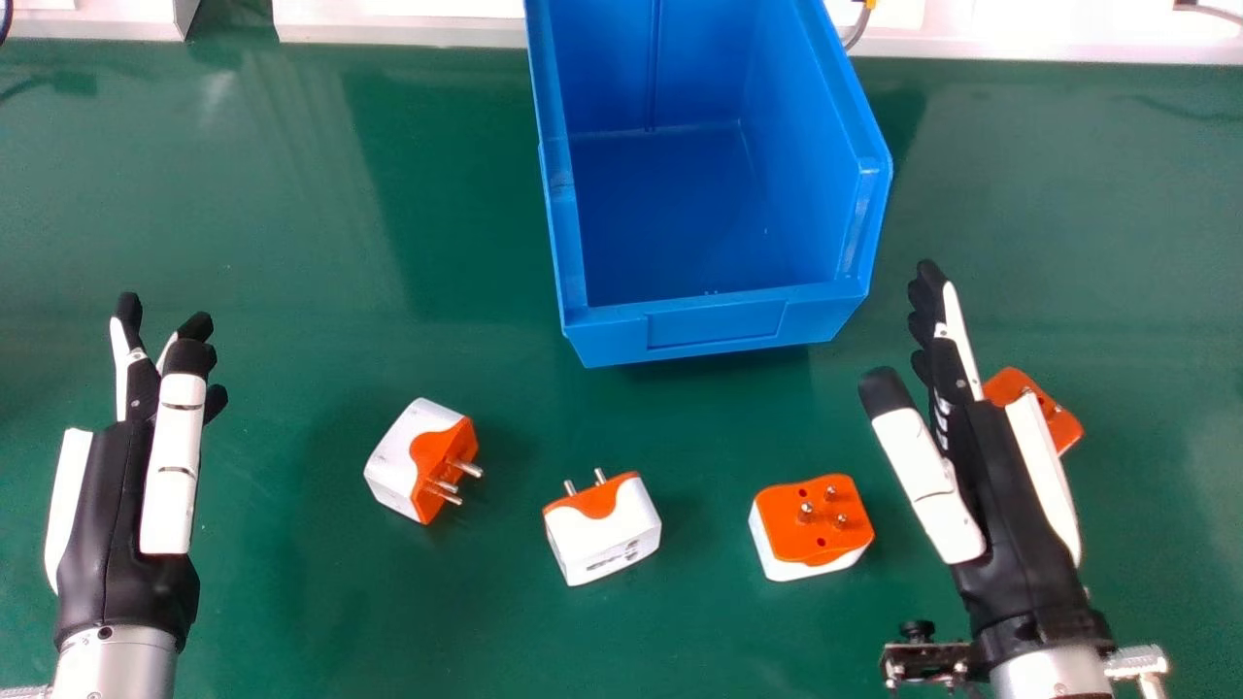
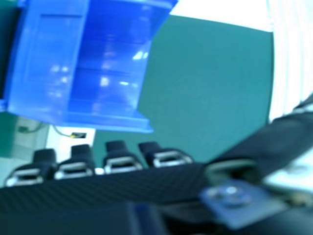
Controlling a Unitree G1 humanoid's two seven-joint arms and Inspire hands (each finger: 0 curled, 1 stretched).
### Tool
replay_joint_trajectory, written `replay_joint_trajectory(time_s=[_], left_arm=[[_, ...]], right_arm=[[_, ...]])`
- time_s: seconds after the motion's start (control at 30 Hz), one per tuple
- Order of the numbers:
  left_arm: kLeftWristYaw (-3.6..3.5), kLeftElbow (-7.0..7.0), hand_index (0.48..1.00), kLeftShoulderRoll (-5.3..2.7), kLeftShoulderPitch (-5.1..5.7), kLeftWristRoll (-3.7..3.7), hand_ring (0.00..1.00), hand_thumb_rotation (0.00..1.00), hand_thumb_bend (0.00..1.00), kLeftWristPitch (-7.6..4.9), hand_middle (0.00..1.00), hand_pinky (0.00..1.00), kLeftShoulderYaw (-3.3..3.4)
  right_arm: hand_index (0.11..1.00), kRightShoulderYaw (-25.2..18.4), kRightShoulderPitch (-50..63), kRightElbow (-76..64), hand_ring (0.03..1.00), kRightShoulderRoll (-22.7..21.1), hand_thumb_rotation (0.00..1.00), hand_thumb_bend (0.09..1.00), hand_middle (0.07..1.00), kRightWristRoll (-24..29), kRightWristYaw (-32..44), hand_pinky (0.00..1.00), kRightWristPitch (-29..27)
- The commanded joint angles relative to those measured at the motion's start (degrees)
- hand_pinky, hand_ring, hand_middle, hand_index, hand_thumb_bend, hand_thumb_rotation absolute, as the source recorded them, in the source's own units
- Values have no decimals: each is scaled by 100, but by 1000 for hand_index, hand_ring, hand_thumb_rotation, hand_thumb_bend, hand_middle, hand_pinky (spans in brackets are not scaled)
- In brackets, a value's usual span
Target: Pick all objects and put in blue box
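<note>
In the right hand view, the box [image 2: 46, 63] was seen beyond the fingers [image 2: 120, 159], table [image 2: 210, 73] was shown beside it, and the thumb [image 2: 274, 142] was caught too.

Place: seemingly a workshop or lab
Green surface [image 1: 291, 602]: is carrying a parts-bin-style blue box [image 1: 719, 325]
Far edge: cable [image 1: 861, 27] is trailing beyond

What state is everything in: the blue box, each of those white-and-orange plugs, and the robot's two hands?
Blue box: upright, open-topped, empty
Leftmost plug: on its side, pins rightward
Second plug: on its side, pins away from robot
Third plug: pins up
Rightmost plug: orange face showing, partly hidden by right hand
Left hand: open, empty
Right hand: open, empty
</note>
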Motion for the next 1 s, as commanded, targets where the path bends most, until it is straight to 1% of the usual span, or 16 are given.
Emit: replay_joint_trajectory(time_s=[0.0, 0.07, 0.13, 0.2, 0.3, 0.37, 0.43, 0.5, 0.57, 0.63, 0.73, 0.77, 0.8, 0.83, 0.9, 0.97], left_arm=[[-4, -121, 958, 52, 56, -7, 951, 1000, 483, -37, 952, 926, 53], [2, -117, 957, 65, 67, 27, 948, 1000, 494, -61, 950, 916, 58], [-6, -110, 955, 66, 71, 23, 945, 1000, 498, -80, 946, 910, 65], [-2, -139, 950, 62, 83, 21, 942, 1000, 492, -67, 942, 906, 65], [43, -165, 947, 70, 97, 92, 938, 1000, 494, -87, 938, 895, 59], [50, -190, 945, 60, 104, 85, 937, 1000, 499, -62, 937, 890, 63], [45, -198, 943, 51, 98, 60, 936, 1000, 505, -44, 936, 890, 67], [52, -179, 944, 63, 83, 77, 936, 1000, 506, -38, 937, 890, 66], [54, -154, 947, 82, 67, 98, 937, 1000, 511, -43, 940, 889, 64], [32, -135, 950, 95, 54, 79, 941, 1000, 505, -42, 941, 894, 64], [-15, -99, 952, 110, 30, 39, 946, 1000, 495, -66, 944, 903, 66], [-12, -79, 953, 122, 25, 59, 948, 1000, 490, -72, 945, 904, 69], [-22, -76, 953, 120, 23, 44, 948, 1000, 491, -74, 944, 905, 76], [-16, -62, 952, 122, 21, 55, 949, 1000, 485, -96, 944, 906, 81], [-29, -34, 948, 117, 21, 27, 945, 1000, 475, -137, 942, 901, 95], [-1, -59, 944, 113, 38, 40, 941, 1000, 474, -118, 939, 896, 104]], right_arm=[[1000, 0, 0, -85, 1000, -21, 1000, 503, 1000, -16, -64, 979, -150], [1000, -7, 12, -103, 1000, -14, 1000, 504, 1000, -6, -61, 984, -131], [1000, -13, 23, -121, 1000, -9, 1000, 506, 1000, 9, -57, 989, -113], [1000, -23, 20, -108, 1000, -11, 1000, 506, 1000, 17, -63, 992, -138], [1000, -43, 18, -99, 1000, -14, 1000, 499, 1000, 35, -66, 992, -147], [1000, -53, 27, -130, 1000, -42, 1000, 501, 1000, 18, -51, 989, -108], [1000, -74, 16, -94, 1000, -102, 1000, 502, 1000, -1, -37, 988, -159], [1000, -86, -3, -38, 1000, -199, 1000, 523, 1000, -53, -26, 988, -236], [1000, -79, -22, 16, 1000, -316, 1000, 519, 1000, -138, -22, 985, -346], [1000, -69, -35, 36, 1000, -448, 1000, 529, 1000, -240, 3, 979, -428], [1000, -31, -123, 125, 1000, -861, 1000, 498, 1000, -614, 47, 971, -733], [1000, -24, -153, 150, 1000, -997, 1000, 486, 1000, -750, 52, 967, -805], [1000, -17, -172, 153, 1000, -1132, 1000, 482, 1000, -927, 40, 964, -834], [1000, -11, -185, 152, 1000, -1233, 1000, 481, 1000, -1066, 31, 959, -828], [1000, 13, -210, 138, 996, -1424, 1000, 525, 1000, -1434, -39, 935, -756], [998, 48, -237, 134, 983, -1615, 1000, 587, 1000, -1790, -100, 907, -732]])
